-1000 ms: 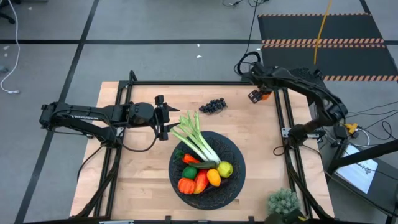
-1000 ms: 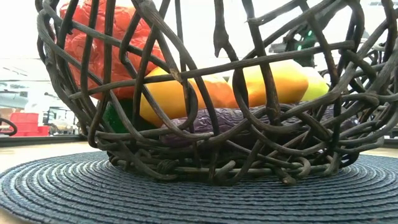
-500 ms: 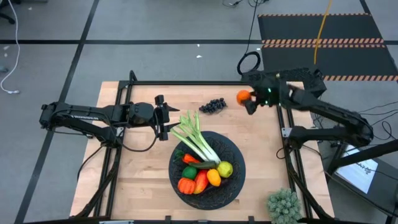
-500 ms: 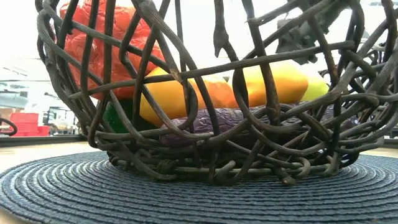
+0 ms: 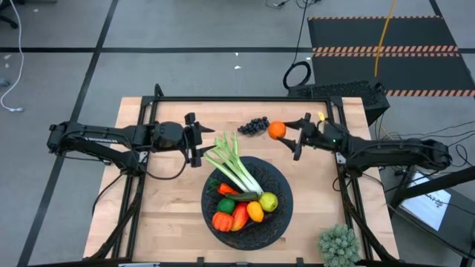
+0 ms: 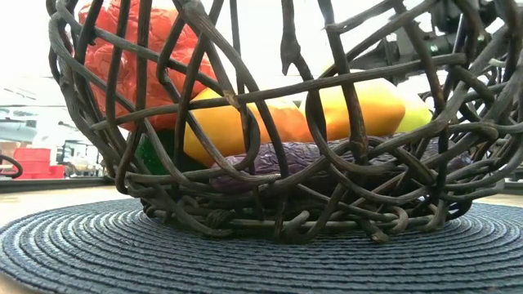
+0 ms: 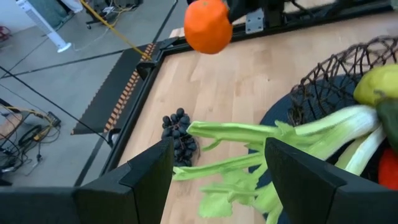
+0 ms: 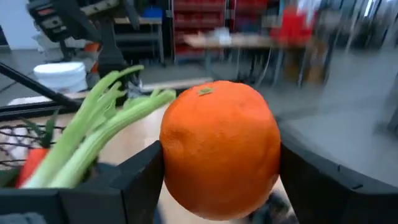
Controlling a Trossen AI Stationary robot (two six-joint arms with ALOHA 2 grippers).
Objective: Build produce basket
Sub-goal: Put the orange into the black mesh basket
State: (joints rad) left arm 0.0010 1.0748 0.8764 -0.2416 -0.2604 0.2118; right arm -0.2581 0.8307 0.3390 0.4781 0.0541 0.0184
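My right gripper [image 5: 286,134] is shut on an orange [image 5: 277,130], held above the table just right of the dark grapes [image 5: 254,126] and beyond the basket [image 5: 282,222]. The black woven basket holds a leek [image 5: 234,169], lemons, a red pepper, a lime and an eggplant [image 6: 286,155]. The leek's leaves stick out over the basket's far-left rim. My left gripper [image 5: 194,139] is open and hovers beside those leaves [image 7: 236,134]. It touches nothing. My right gripper pinches the orange [image 8: 221,146] between its two fingers [image 8: 124,186], one on each side of the fruit. The fingers come roughly level from the table's right, pointing left. The orange [image 7: 208,26] is lifted clear of the table.
The grapes [image 7: 179,134] lie on the wood near the far edge. A bushy pale-green clump [image 5: 338,241] sits at the near right corner. A round dark mat [image 6: 245,245] lies under the basket. Bare wood shows left of the basket.
My right arm has swung from the far right corner toward the table's left and a little nearer, carrying the orange to a spot beside the grapes. My left arm has stayed still.
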